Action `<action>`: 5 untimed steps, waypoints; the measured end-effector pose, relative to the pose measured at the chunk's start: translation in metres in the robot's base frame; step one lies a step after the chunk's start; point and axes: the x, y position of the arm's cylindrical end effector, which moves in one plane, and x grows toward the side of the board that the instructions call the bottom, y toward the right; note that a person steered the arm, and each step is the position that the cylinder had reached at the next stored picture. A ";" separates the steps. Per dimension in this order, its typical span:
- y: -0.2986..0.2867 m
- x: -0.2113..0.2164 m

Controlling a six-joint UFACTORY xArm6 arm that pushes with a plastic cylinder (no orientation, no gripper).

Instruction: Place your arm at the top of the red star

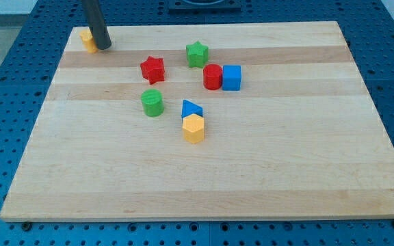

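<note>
The red star (152,69) lies on the wooden board (265,171) in its upper middle part. My tip (103,46) rests at the board's top left corner, well to the left of and a little above the red star. It touches a yellow block (87,40) that it partly hides. A green star (197,54) lies to the right of the red star.
A red cylinder (213,77) and a blue cube (232,78) sit side by side right of the red star. A green cylinder (152,102) lies below it. A blue triangle (191,109) touches a yellow hexagon (193,128) near the middle.
</note>
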 end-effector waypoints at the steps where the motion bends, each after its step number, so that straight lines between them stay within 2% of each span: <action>1: 0.005 0.000; 5: 0.032 0.000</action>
